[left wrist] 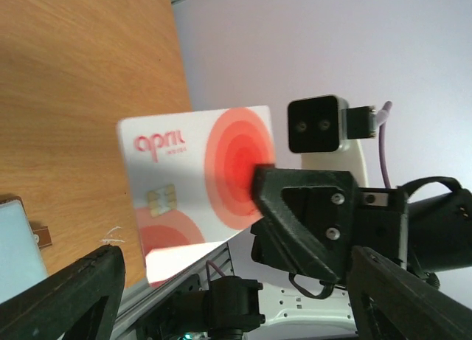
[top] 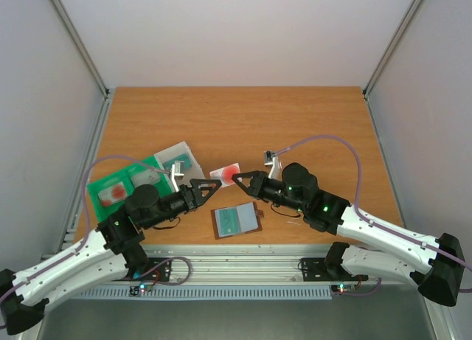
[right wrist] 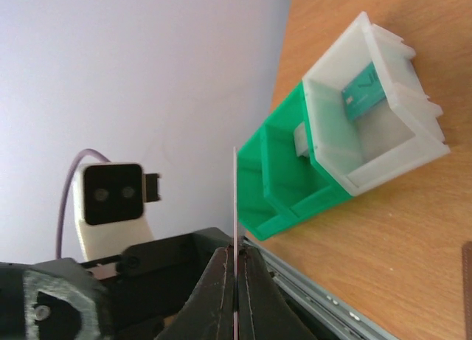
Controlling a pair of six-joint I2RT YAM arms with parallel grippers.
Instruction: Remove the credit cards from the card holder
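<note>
Counts: two tools, one card holder, at least four cards in view, one green tray, one translucent box.

The right tool is sitting centre frame in the top view. It is pinching one credit card between fully closed fingers and holding it off the table. The right wrist view is showing that card edge-on as a thin vertical line, clamped at the fingertips. The left wrist view is showing its face: white, with red concentric circles, a chip and red lettering.

The left tool is pointing at the card from centre-left. Its fingers are standing wide apart at the bottom corners of its wrist view and gripping nothing. I cannot tell whether a finger is touching the card's lower corner.

The card holder is lying open and flat on the table at lower centre, below both tools. Its grey-blue pocket panels are facing up inside the brown edges. A teal card is sitting in its left pocket.

The green tray is sitting at left of frame, partly under the left arm. Another credit card, pale with a red blotch, is lying in its left compartment.

The translucent box is touching the tray's upper-right end. A teal card is lying inside it, against one wall.
</note>
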